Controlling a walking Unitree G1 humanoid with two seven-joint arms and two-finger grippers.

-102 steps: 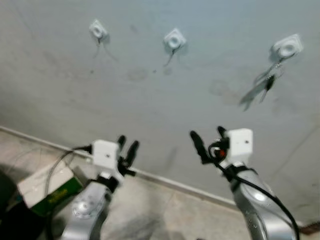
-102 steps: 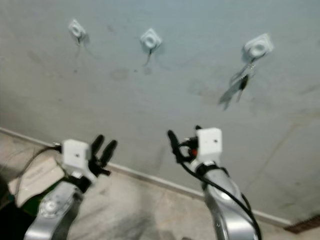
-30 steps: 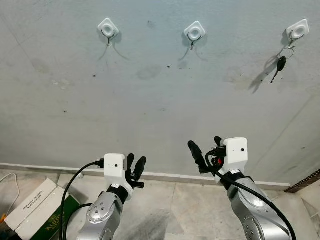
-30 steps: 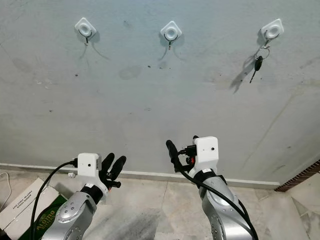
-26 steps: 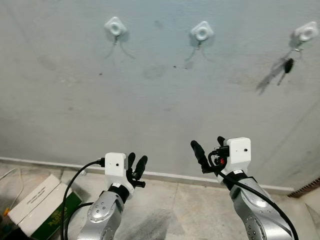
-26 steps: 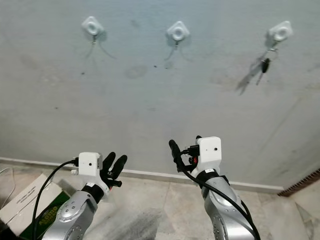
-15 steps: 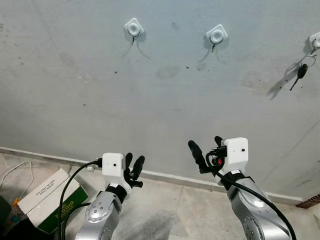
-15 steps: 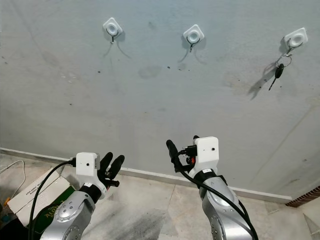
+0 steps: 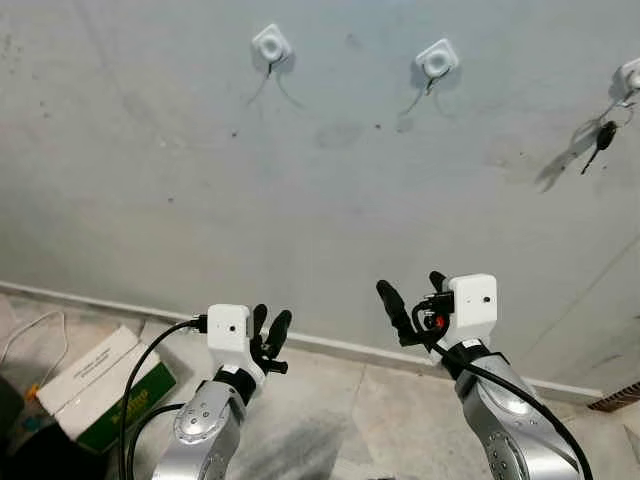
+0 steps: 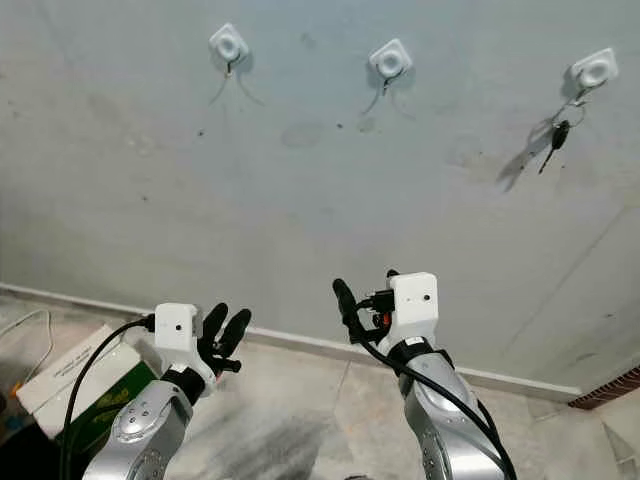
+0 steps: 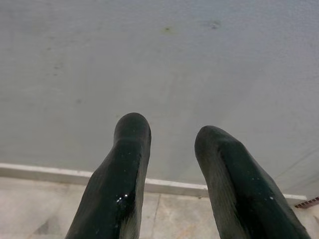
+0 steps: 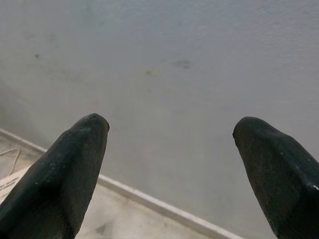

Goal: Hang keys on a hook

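In the left eye view, the keys hang on the hook at the upper right edge. The box at lower left has unreadable writing. In the left wrist view, the left gripper is slightly open and empty. In the right wrist view, the right gripper is wide open and empty

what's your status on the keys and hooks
Left gripper and right gripper both open, empty, held low before the wall. Keys hang on the rightmost hook. Other two hooks bare. Nothing in the way.
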